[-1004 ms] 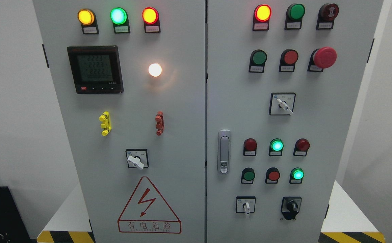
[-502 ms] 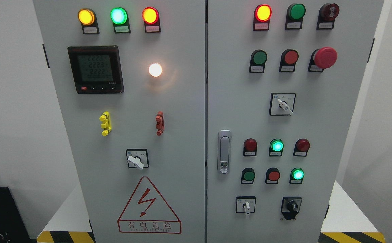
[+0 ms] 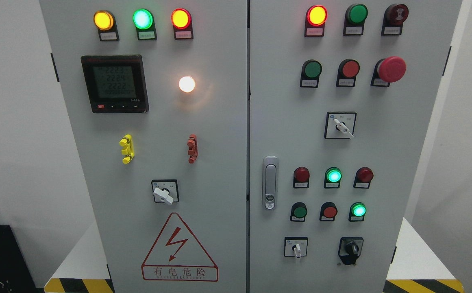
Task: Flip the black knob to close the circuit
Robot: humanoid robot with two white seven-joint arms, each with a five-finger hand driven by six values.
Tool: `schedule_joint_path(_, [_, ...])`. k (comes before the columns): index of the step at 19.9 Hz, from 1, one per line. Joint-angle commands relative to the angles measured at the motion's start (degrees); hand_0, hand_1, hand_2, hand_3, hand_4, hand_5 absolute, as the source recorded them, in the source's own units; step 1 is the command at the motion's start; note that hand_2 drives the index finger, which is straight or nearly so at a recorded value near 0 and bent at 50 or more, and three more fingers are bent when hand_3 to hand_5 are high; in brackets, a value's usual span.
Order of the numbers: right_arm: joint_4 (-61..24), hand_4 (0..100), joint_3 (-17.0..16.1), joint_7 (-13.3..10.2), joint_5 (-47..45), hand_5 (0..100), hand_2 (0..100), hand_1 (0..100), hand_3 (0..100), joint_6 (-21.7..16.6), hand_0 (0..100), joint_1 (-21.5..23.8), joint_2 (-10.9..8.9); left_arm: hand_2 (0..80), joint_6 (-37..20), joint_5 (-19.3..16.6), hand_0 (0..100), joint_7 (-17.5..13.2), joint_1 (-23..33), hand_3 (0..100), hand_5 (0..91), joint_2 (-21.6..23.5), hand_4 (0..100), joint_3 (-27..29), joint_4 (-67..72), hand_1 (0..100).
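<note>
Only one black knob [image 3: 351, 249], three white selectors [image 3: 342, 127].

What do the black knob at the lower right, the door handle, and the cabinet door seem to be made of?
The black knob looks like moulded plastic, dark with a soft sheen. The door handle seems to be metal or chromed plastic; it is silvery with bright highlights. The cabinet door looks like painted sheet metal, flat, matt light grey, with a straight edge at the seam.
</note>
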Motion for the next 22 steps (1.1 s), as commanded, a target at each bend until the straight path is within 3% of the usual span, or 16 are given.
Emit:
schedule_joint_path(1, [-20.35,73,-6.29,-0.53,21.67,73,74,32,92,2.30,0,-5.38,-0.99,0.0,-0.02,0.44,0,-0.02,1.94,5,0.0,-0.03,3,0.62,-1.84,0])
schedule_joint_path(7, [-20.26,73,-5.86,-0.10,32.57,78,84,33,100,8.53,0,-12.06,-4.33,0.0,-0.02,0.44,0,-0.02,1.94,5,0.0,0.06,3,0.62,-1.84,0])
schedule_joint_path(11, [-20.08,73,-3.49,3.86,36.54,79,86,24,100,13.45,0,-14.79,-4.42,0.0,-0.02,0.44,0,-0.02,1.94,5,0.0,0.06,3,0.62,-1.84,0])
schedule_joint_path(16, [-16.40,73,3.10,4.04,39.89,79,87,16,100,22.95,0,-19.80,-4.25,0.0,-0.02,0.44,0,-0.02,1.94,5,0.0,-0.03,3,0.62,-1.84,0])
schedule_joint_path(22, [-11.91,73,5.22,3.42,40.42,79,87,13,100,28.23,0,-21.13,-4.16,0.0,-0.02,0.44,0,-0.02,1.94,5,0.0,-0.03,3,0.62,-1.84,0])
